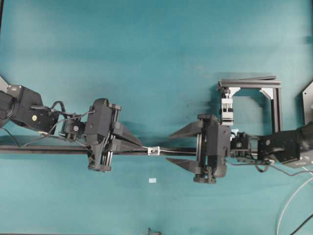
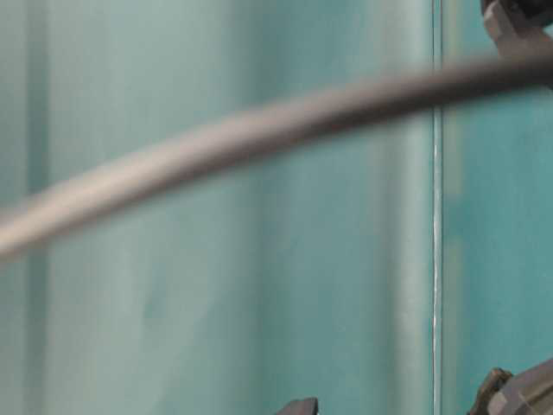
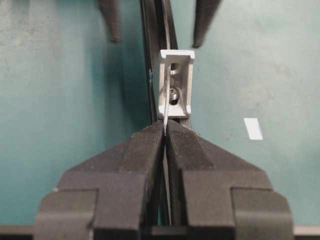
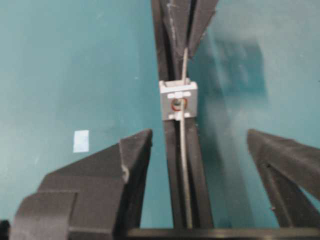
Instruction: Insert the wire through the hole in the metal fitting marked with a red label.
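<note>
Left gripper point(image 3: 164, 131) is clamped tight on the wire point(image 3: 165, 102), pinching it right behind the metal fitting point(image 3: 176, 82) that sits on the black rail point(image 1: 58, 150). Right gripper point(image 4: 200, 142) is spread wide, a finger on each side of the rail, holding nothing.

So I'd call this the feed-through stage: in the right wrist view the wire seems to come out of the fitting point(image 4: 178, 101) on that side and run down along the rail between the open fingers. Can't swear it goes through the hole point(image 4: 178, 103) itself rather than past it. Next move probably needs the right jaws to close on that free length without knocking it sideways.

Overhead view shows both arms facing each other across the fitting point(image 1: 154, 151), but the wire is only a thin pale line there. Table-level camera is useless, just a blurry cable
</note>
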Action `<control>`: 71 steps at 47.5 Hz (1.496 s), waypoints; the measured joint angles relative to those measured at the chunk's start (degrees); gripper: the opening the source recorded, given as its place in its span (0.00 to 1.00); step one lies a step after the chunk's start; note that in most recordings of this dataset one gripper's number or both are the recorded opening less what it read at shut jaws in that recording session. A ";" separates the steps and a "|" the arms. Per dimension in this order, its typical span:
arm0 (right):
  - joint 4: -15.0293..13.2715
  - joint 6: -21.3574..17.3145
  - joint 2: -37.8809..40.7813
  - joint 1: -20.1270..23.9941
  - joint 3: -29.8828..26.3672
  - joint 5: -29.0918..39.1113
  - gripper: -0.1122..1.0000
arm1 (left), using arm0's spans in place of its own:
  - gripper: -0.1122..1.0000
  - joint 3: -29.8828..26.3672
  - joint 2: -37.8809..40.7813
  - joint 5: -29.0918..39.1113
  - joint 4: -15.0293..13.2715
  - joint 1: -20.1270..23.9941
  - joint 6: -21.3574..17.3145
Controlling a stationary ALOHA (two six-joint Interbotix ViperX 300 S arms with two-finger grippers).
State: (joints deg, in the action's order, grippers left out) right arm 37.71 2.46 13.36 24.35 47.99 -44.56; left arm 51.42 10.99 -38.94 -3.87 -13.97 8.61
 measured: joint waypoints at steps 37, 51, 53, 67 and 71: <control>0.00 0.00 -3.52 -0.09 3.25 2.46 0.85 | 0.01 9.58 -12.30 8.44 0.00 0.00 0.88; 0.00 0.00 -3.43 -0.09 3.34 2.46 0.85 | 0.01 12.92 -16.70 10.99 0.00 0.00 2.90; 0.09 0.00 -3.52 -0.09 3.34 2.46 0.85 | 0.01 13.54 -17.40 11.25 -0.09 0.00 2.99; 0.00 0.00 -3.52 -0.09 3.52 2.46 0.85 | 0.01 16.61 -21.45 12.57 0.00 -0.53 3.08; 0.00 -0.09 -3.52 -0.09 3.52 2.55 0.85 | 0.01 16.96 -22.15 13.18 0.09 -0.88 3.08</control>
State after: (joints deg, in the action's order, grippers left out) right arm 37.71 2.37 9.84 24.26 51.50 -42.01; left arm 68.38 -11.16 -25.75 -3.78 -14.85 11.69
